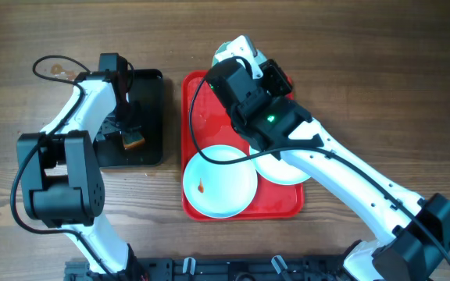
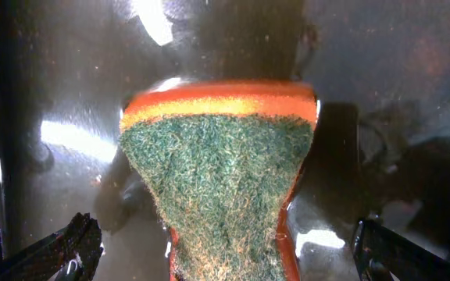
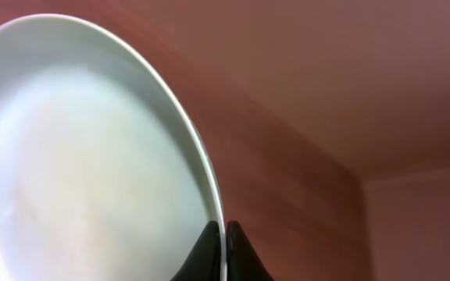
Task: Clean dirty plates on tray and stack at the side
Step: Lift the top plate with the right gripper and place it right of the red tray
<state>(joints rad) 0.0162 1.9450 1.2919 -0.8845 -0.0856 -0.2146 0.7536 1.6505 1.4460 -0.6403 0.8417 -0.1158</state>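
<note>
Overhead was evenly lit; wrist views were rougher.
You had white glare patches on the black tray in left wrist; right wrist showed the plate soft, blurred.

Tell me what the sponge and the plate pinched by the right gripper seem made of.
Sponge: coarse green fibrous scouring layer over orange-yellow foam, going by its fuzzy surface and banded edge. Held plate: smooth, pale, faintly glossy, thin-rimmed; plastic or glazed ceramic, cannot tell.
</note>
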